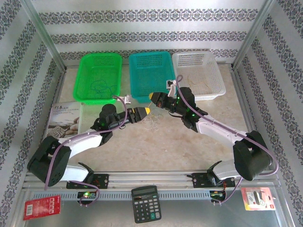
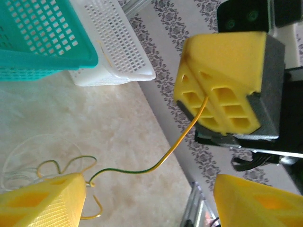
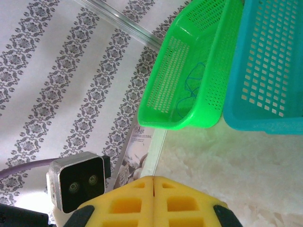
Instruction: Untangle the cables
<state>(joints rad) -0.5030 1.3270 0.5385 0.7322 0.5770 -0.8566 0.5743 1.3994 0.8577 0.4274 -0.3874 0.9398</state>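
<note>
On the worktop (image 1: 156, 151), near its middle, the cables (image 1: 151, 124) lie in a small loose clump. The right fingers (image 2: 227, 61) pinch one yellow strand (image 2: 156, 166) that sags toward the clump, while the left fingers (image 2: 42, 203) stand spread apart beside it.

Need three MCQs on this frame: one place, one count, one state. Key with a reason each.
1. Where does the thin blue wire lie? A in the green basket; B on the calculator; C on the booklet.
2. How many baskets stand in the far row? A two; B three; C four.
3. The right claw is: A wide open; B shut on a yellow-green cable; C shut on nothing.
Key: 1 A, it curls on the green mesh floor. 2 B, the green, teal basket and white basket sit side by side. 3 B, the cable runs out of the closed seam between its pads.
</note>
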